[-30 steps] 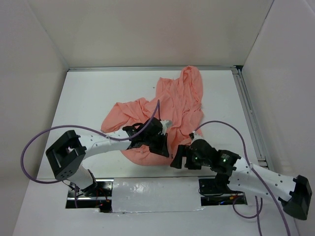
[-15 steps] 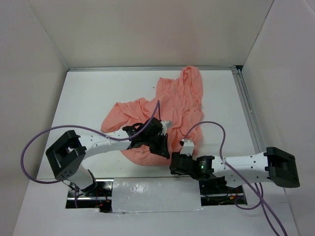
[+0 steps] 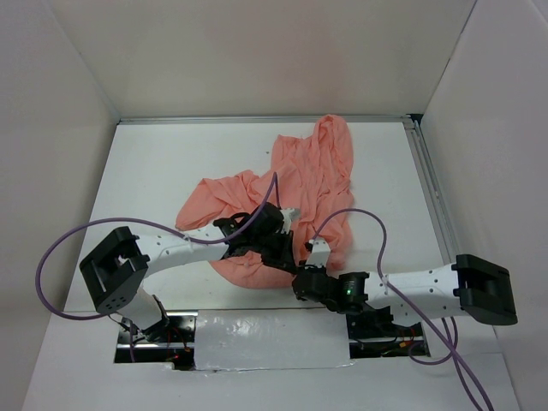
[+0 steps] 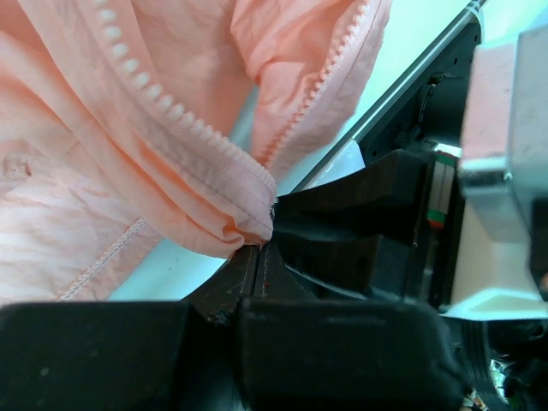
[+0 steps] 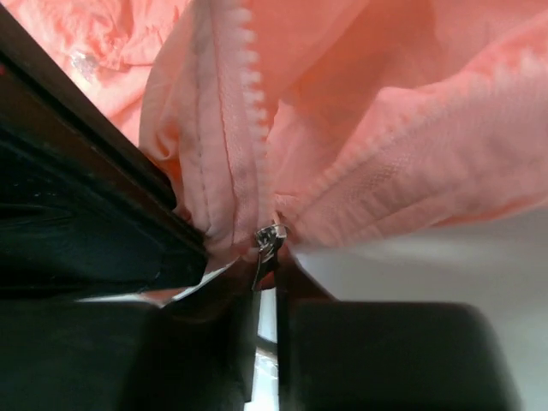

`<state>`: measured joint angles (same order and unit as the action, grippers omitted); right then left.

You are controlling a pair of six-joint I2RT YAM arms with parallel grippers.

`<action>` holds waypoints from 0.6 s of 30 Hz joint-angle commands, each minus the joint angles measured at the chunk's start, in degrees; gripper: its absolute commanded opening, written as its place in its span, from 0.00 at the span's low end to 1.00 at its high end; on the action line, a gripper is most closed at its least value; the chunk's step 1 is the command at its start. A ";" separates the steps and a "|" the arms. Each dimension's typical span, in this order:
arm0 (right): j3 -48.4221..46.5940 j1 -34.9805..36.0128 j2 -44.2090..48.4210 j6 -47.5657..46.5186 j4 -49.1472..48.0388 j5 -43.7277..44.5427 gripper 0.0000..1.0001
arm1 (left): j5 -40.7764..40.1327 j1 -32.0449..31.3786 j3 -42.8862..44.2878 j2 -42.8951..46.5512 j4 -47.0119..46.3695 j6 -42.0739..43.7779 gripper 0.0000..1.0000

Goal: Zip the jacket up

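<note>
Jacket heaped mid-bench, crumpled, near hem close to the arms, zip undone, tooth rows parted above the hem. Left tool clamped together on the bottom hem corner. Right tool drawn almost together around the zip pull; firm hold or not, cannot tell. Likely trouble: thin fabric bunching under the zip pull, or a crooked tug slipping it free. Tools nearly touching, so little room there; near edge of bench close behind, open room only toward the far wall.
</note>
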<state>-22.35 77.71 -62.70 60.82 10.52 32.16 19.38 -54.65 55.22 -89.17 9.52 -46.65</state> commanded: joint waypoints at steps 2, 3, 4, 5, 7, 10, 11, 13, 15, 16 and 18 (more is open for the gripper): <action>-0.94 -0.10 -1.02 -0.18 -0.43 1.15 0.00 | -0.30 0.07 2.17 -0.22 0.06 -0.37 0.00; -1.12 -0.10 -0.59 0.18 0.02 1.24 0.00 | -0.39 0.07 2.08 -0.13 0.15 -0.28 0.00; -1.03 -0.10 -0.15 0.79 1.15 1.58 0.00 | -0.48 0.16 2.08 0.04 0.15 -0.37 0.00; -0.94 -0.10 0.38 1.06 1.43 1.59 0.00 | -0.57 0.07 2.08 -0.04 0.15 -0.28 0.00; -0.77 -0.10 2.48 0.97 3.09 1.15 0.00 | -0.92 0.07 2.17 -0.13 0.59 -0.28 0.00; -0.94 -0.10 4.86 1.23 6.51 -0.08 0.00 | -1.09 0.16 1.91 -0.13 0.24 -0.19 0.00; -1.12 -0.10 5.56 1.93 7.48 -0.52 0.00 | -1.09 0.07 1.91 -0.04 0.32 -0.28 0.00; -0.94 -0.10 6.35 2.72 9.51 -0.78 0.00 | -1.36 0.07 1.91 -0.04 0.24 -0.02 0.00; -1.46 -0.10 7.41 2.29 10.30 -1.92 0.00 | -1.53 0.07 1.82 0.04 0.32 0.42 0.00; -1.90 -0.02 8.20 0.72 11.26 -2.36 0.00 | -1.71 0.07 1.56 -0.04 0.33 0.42 0.00; -4.61 -1.67 8.64 -1.75 11.79 -7.45 0.00 | -1.89 0.07 1.56 0.04 0.67 0.69 0.00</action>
<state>-22.74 77.25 -55.75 61.21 18.70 27.88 18.94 -54.72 55.42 -89.17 9.39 -46.74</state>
